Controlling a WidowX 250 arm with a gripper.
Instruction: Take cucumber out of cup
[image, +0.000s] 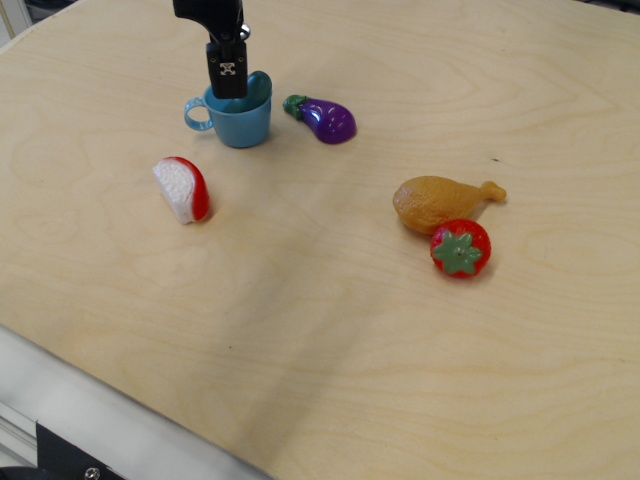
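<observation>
Pale plywood table (330, 330) fills nearly the whole view, its grain running in long light swirls, with a white edge strip along the lower left corner. At the top of the view the black gripper (227, 84) hangs down over the light blue cup (236, 119), its fingers (227, 68) drawn into a single narrow block whose tip sits at the cup's mouth. Whether they are pinched on anything I cannot tell, since from this side they read as one dark piece (a small white mark shows on its face). Just to the right of the fingers, the dark teal-green cucumber (258, 86) stands in the cup, its rounded end poking above the rim and leaning against the far right wall. The cup's looped handle sticks out to the left of the fingers, and the cup rests upright on the wood.

Further right of the fingers, near the cup but apart from it, lies a glossy purple eggplant (324, 119) with its green cap pointing toward the cup. Below and left of the fingers sits a red-and-white apple slice (182, 188). Well away to the lower right, an orange-brown chicken drumstick (440, 201) lies on its side, and a red tomato (460, 248) with a green star top touches its lower edge
</observation>
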